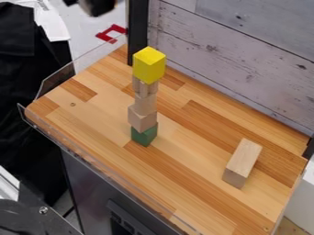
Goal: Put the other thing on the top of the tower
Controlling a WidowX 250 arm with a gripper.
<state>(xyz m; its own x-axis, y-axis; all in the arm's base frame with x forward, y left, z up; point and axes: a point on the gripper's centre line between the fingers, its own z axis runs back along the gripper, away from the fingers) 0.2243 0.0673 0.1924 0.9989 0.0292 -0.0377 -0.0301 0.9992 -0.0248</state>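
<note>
And it's a tall, slim tower (pixel 144 103) on the wooden worktop (pixel 92 121), just by the middle of the view: green block (pixel 144 136) at the base, plain wooden pieces above it, and right at the summit, the yellow block (pixel 149 65)! Out at four o'clock lies the loose wooden block (pixel 243 163), well apart from the tower, flat on its long side, one end pointing to one o'clock. Up at eleven, the dark tool (pixel 97 6) hangs at the view's very edge, away from both; open or closed, I cannot tell. A plank wall (pixel 233 59) backs the scene from twelve round to three, with a black post (pixel 138 32) near twelve.
</note>
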